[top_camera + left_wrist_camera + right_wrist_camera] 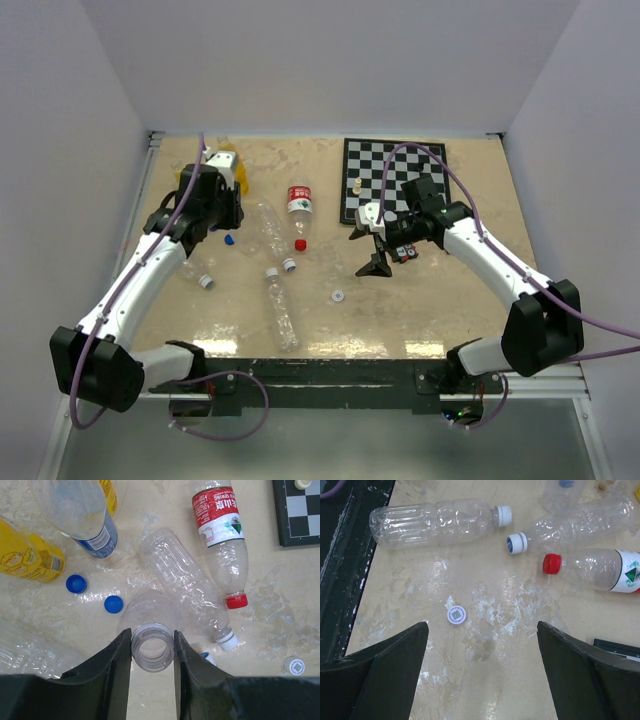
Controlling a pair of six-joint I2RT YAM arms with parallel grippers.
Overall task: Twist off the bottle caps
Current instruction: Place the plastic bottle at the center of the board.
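Note:
In the left wrist view my left gripper [152, 641] is shut on the open threaded neck of a clear bottle [150, 609] that carries no cap. Two loose blue bottle caps [76, 583] [113, 604] lie on the table just beyond it. An orange-yellow bottle [30, 557] and a clear bottle with a blue-and-white label [87, 522] lie at the far left. A loose white cap [456, 615] rests on the table ahead of my open right gripper [482, 630], closer to its left finger. From above, the left gripper [220, 213] is at the left and the right gripper [378, 255] near the middle.
A red-labelled bottle [220, 535] with a red cap [236, 600] and long clear bottles with white caps [435, 522] [580, 522] lie around the middle. A chessboard [395, 180] with white pieces sits at the back right. The table's dark front edge [345, 570] is close to the right gripper's left.

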